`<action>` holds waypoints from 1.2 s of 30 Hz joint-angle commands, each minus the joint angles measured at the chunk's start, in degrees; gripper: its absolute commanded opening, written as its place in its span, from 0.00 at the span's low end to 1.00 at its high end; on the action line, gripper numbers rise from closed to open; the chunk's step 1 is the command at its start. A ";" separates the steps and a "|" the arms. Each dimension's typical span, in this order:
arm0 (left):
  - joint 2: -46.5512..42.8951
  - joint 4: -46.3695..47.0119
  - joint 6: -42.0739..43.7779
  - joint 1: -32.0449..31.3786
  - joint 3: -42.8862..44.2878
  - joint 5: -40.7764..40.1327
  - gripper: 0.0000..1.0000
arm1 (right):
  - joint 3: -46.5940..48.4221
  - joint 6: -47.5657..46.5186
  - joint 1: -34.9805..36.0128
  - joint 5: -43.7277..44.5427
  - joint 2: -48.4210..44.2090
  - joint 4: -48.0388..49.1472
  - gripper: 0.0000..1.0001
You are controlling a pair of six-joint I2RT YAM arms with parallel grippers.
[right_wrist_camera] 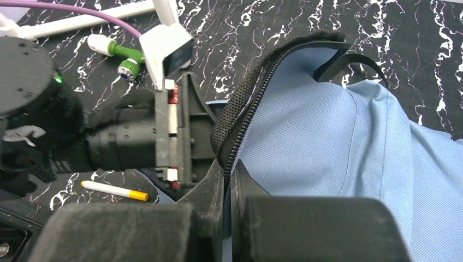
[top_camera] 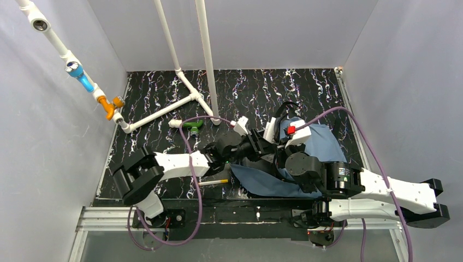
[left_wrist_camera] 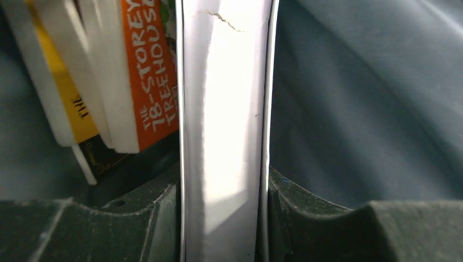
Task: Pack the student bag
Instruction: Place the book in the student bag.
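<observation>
The slate-blue student bag (top_camera: 323,143) lies on the black marbled table between both arms, its mouth facing left. My right gripper (right_wrist_camera: 229,180) is shut on the bag's black zipper edge (right_wrist_camera: 245,117) and holds the opening up. My left gripper (left_wrist_camera: 224,218) reaches into the bag (left_wrist_camera: 371,98), around a thick white-edged book (left_wrist_camera: 224,109) that stands upright between its fingers. Beside it inside lie an orange-spined book (left_wrist_camera: 155,71) and a yellow-spined book (left_wrist_camera: 63,87). From above, the left gripper (top_camera: 266,146) is at the bag's mouth.
A white pen with a yellow end (right_wrist_camera: 114,190) lies on the table near the left arm, also visible from above (top_camera: 213,182). A green-and-white fitting (top_camera: 192,126) and a white PVC pipe frame (top_camera: 164,109) sit behind. Grey walls enclose the table.
</observation>
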 commanded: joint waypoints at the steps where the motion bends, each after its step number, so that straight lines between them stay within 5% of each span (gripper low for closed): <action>1: 4.16 4.44 3.08 -2.11 5.56 -2.47 0.45 | 3.41 1.77 0.22 1.83 -1.46 4.22 0.01; 5: -0.88 3.19 4.71 -2.34 -0.20 -4.70 0.86 | 4.01 1.83 0.27 2.55 -2.37 2.66 0.01; 7: -4.66 -1.18 6.44 -1.64 -3.48 -4.76 0.95 | 3.93 1.76 0.27 2.74 -2.85 2.26 0.01; 18: -14.05 -29.73 18.00 0.48 0.99 -0.23 0.98 | 3.86 2.55 0.27 2.64 -3.38 0.75 0.01; 28: 6.44 -30.04 19.54 -3.12 22.28 9.73 0.79 | 3.94 1.92 0.27 2.09 -2.77 2.12 0.01; 36: -1.79 -31.35 21.24 -1.42 13.88 5.75 0.98 | 3.29 1.57 0.27 2.29 -3.54 2.19 0.01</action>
